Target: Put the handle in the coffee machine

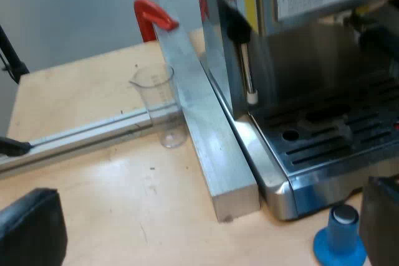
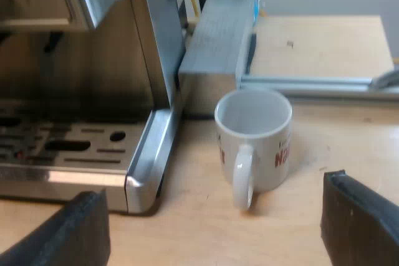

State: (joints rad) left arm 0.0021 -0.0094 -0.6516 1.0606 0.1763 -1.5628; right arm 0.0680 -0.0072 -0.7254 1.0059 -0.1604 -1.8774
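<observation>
Both pincers spread and empty, holder not yet gripped.

The left pincer (image 1: 209, 216) is held wide open over the counter (image 1: 112, 185), with the blue tamper (image 1: 341, 236) just beside one finger and the espresso machine (image 1: 299, 48) ahead. The right pincer (image 2: 215, 194) is likewise spread with nothing held, the mug (image 2: 259, 132) just ahead between its fingers. The holder's place cannot be told (a dark shape under the machine's head, above the drip tray (image 1: 336, 144), may be it). It should be confirmed first, then gripped by the handle, kept level, raised under the head and twisted until locked. The mug is seen empty. The measuring glass (image 1: 162, 107), farther ahead of the left pincer, looks empty too.
</observation>
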